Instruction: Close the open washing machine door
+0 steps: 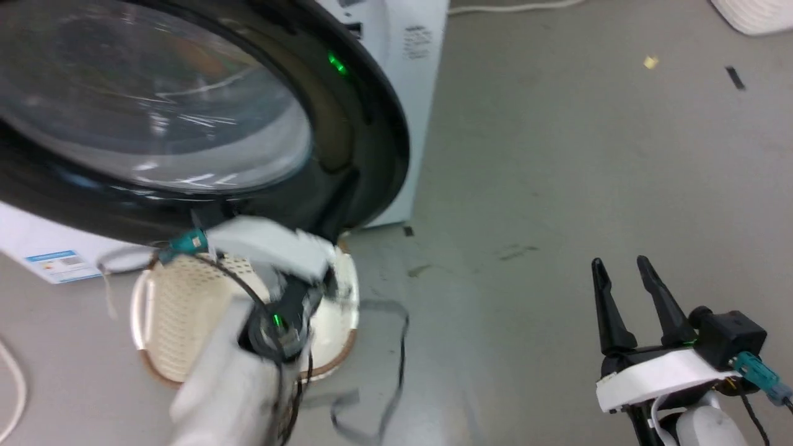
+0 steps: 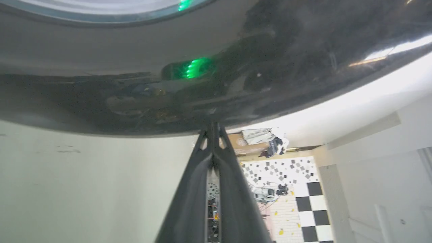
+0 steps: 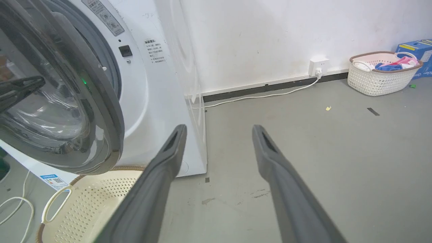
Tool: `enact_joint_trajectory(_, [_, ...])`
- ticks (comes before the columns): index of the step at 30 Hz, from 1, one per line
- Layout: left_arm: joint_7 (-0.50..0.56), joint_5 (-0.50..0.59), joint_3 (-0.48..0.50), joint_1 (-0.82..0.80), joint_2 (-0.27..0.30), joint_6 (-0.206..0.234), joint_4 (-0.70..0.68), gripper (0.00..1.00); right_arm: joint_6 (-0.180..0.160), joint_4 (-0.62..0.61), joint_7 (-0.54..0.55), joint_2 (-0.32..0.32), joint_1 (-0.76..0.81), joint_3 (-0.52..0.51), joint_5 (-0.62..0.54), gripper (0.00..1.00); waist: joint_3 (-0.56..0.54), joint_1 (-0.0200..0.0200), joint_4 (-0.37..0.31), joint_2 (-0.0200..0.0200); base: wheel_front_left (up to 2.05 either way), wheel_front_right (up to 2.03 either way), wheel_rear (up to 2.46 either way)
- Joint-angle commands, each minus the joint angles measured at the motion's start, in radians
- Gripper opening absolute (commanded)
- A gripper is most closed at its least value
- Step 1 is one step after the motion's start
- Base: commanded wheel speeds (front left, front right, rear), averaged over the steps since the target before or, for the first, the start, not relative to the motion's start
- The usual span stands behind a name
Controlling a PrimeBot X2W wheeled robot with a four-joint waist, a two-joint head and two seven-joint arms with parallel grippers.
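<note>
Left wrist view: your left gripper (image 2: 212,130) has its fingers pressed together with nothing between them. The tips sit right at the glossy black rim of the door (image 2: 135,84); whether they touch it is hard to say.

Head view: the door hangs in front of the washer (image 1: 415,124), with its glass bowl facing up toward the camera. Your left arm is blurred as it reaches to the door's lower rim. A cream basket (image 1: 179,303) sits on the floor just in front of the washer, under the door. The arm hides part of it, and what shows looks empty. Your right gripper (image 1: 626,263) hovers over bare floor well to the right of the washer, fingers apart and holding nothing.

Right wrist view: the door stands out from the washer's front with a clear gap at its free edge, so it is not latched. I judge the push as begun at most. The swing home and the final press are left for you to do. The basket by the washer shows a bare perforated bottom. A second basket (image 3: 381,81) sits well apart from the washer, along the wall, holding pink and blue laundry.
</note>
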Motion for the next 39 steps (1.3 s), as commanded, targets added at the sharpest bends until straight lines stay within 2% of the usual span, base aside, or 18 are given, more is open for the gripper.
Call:
enact_joint_trajectory(1, [-0.024, 0.045, -0.032, 0.054, 0.025, -0.005, -0.018, 0.00, 0.001, -0.005, -0.005, 0.001, 0.014, -0.010, -0.012, 1.00, -0.043, 0.0000, 0.051, -0.0001, 0.00, 0.00, 0.00])
enact_joint_trajectory(2, [-0.051, 0.085, -0.060, 0.080, 0.041, -0.005, -0.032, 0.53, 0.001, -0.007, -0.005, 0.001, 0.021, -0.017, -0.017, 1.00, -0.056, 0.0000, 0.069, -0.0001, 0.00, 0.00, 0.00])
enact_joint_trajectory(3, [-0.084, 0.131, -0.093, 0.106, 0.058, -0.005, -0.041, 1.00, 0.001, -0.010, -0.005, 0.001, 0.028, -0.023, -0.021, 1.00, -0.069, 0.0000, 0.089, -0.0001, 0.00, 0.00, 0.00])
enact_joint_trajectory(6, [-0.222, 0.301, -0.217, 0.178, 0.127, -0.005, -0.070, 1.00, 0.001, -0.011, -0.005, 0.001, 0.051, -0.030, -0.039, 1.00, -0.111, 0.0000, 0.141, -0.0001, 0.00, 0.00, 0.00])
enact_joint_trajectory(8, [-0.300, 0.388, -0.266, 0.221, 0.169, -0.005, -0.080, 1.00, 0.001, -0.014, -0.005, 0.001, 0.066, -0.037, -0.048, 1.00, -0.138, 0.0000, 0.176, -0.0001, 0.00, 0.00, 0.00])
enact_joint_trajectory(10, [-0.325, 0.482, -0.271, 0.254, 0.208, -0.005, -0.084, 1.00, 0.001, -0.022, -0.005, 0.001, 0.081, -0.044, -0.053, 1.00, -0.159, 0.0000, 0.211, -0.0001, 0.00, 0.00, 0.00])
enact_joint_trajectory(12, [-0.328, 0.636, -0.189, 0.286, 0.232, -0.002, -0.115, 1.00, 0.001, -0.033, -0.005, 0.001, 0.096, -0.047, -0.057, 1.00, -0.174, 0.0000, 0.244, -0.0001, 0.00, 0.00, 0.00])
enact_joint_trajectory(16, [-0.329, 0.952, -0.016, 0.401, 0.215, 0.045, -0.240, 1.00, 0.001, -0.049, -0.005, 0.001, 0.118, -0.029, -0.069, 1.00, -0.201, 0.0000, 0.292, -0.0001, 0.00, 0.00, 0.00])
enact_joint_trajectory(18, [-0.329, 1.075, 0.047, 0.460, 0.196, 0.065, -0.299, 1.00, 0.001, -0.054, -0.005, 0.001, 0.124, -0.016, -0.073, 1.00, -0.211, 0.0000, 0.307, -0.0001, 0.00, 0.00, 0.00])
enact_joint_trajectory(21, [-0.329, 1.201, 0.122, 0.535, 0.156, 0.079, -0.364, 1.00, 0.001, -0.062, -0.005, 0.001, 0.133, -0.002, -0.075, 1.00, -0.220, 0.0000, 0.324, -0.0001, 0.00, 0.00, 0.00])
enact_joint_trajectory(23, [-0.329, 1.282, 0.138, 0.571, 0.143, 0.077, -0.388, 1.00, 0.001, -0.065, -0.005, 0.001, 0.139, 0.007, -0.078, 1.00, -0.223, 0.0000, 0.332, -0.0001, 0.00, 0.00, 0.00])
enact_joint_trajectory(27, [-0.329, 1.368, 0.164, 0.615, 0.105, 0.080, -0.402, 1.00, 0.001, -0.059, -0.005, 0.001, 0.144, 0.025, -0.092, 1.00, -0.220, 0.0000, 0.348, -0.0001, 0.00, 0.00, 0.00])
enact_joint_trajectory(28, [-0.329, 1.382, 0.171, 0.620, 0.097, 0.080, -0.405, 1.00, 0.001, -0.057, -0.005, 0.001, 0.143, 0.039, -0.098, 0.71, -0.217, 0.0000, 0.353, -0.0001, 0.00, 0.00, 0.00])
enact_joint_trajectory(29, [-0.329, 1.396, 0.177, 0.623, 0.091, 0.079, -0.406, 1.00, 0.001, -0.055, -0.005, 0.001, 0.140, 0.053, -0.106, 0.20, -0.212, 0.0000, 0.360, -0.0001, 0.00, 0.00, 0.00])
enact_joint_trajectory(30, [-0.329, 1.407, 0.182, 0.625, 0.083, 0.080, -0.408, 1.00, 0.001, -0.053, -0.005, -0.001, 0.135, 0.069, -0.118, 0.00, -0.205, 0.0000, 0.368, -0.0001, 0.00, 0.00, 0.00])
enact_joint_trajectory(33, [-0.329, 1.426, 0.192, 0.617, 0.062, 0.077, -0.415, 1.00, 0.001, -0.034, -0.005, -0.036, 0.103, 0.121, -0.152, 0.00, -0.176, 0.0000, 0.395, -0.0001, 0.00, 0.00, 0.00])
enact_joint_trajectory(39, [-0.329, 1.439, 0.207, 0.570, 0.034, 0.056, -0.436, 1.00, 0.001, 0.029, -0.005, -0.132, -0.049, 0.200, -0.105, 0.00, -0.083, 0.0000, 0.452, -0.0001, 0.00, 0.00, 0.00])
